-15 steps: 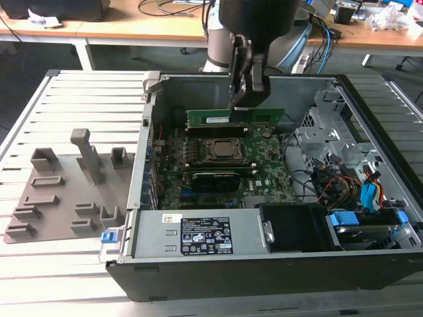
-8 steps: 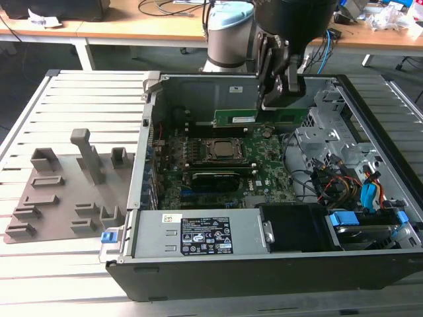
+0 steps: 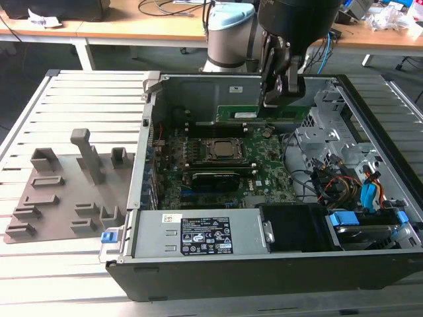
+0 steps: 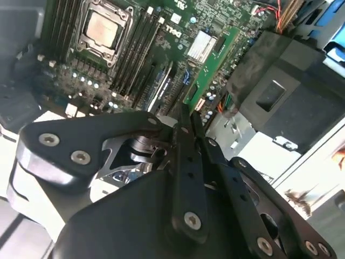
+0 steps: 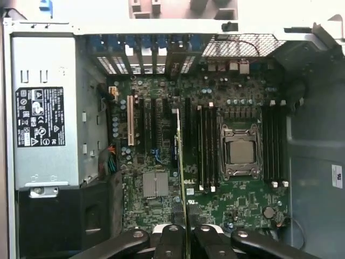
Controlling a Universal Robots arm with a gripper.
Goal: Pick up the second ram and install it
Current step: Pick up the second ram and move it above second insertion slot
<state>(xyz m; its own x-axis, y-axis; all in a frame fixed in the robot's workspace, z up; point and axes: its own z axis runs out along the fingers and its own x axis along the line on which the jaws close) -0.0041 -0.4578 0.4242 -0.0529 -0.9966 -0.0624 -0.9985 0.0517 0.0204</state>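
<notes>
Gripper (image 5: 187,230) fingers (image 5: 170,240) clamp the second ram (image 5: 180,162) over the motherboard (image 5: 242,205), near the CPU socket (image 5: 241,152).

The arm (image 3: 228,33) is stood up by the far edge of the surface. The gripper (image 3: 277,98) is pointed straight down, and its fingers are squeezed tight on the second ram (image 4: 213,67).

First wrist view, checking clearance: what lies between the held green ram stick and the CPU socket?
In the first wrist view, long black slots stand between the second ram, gripped by the pincer, and the CPU socket.
</notes>
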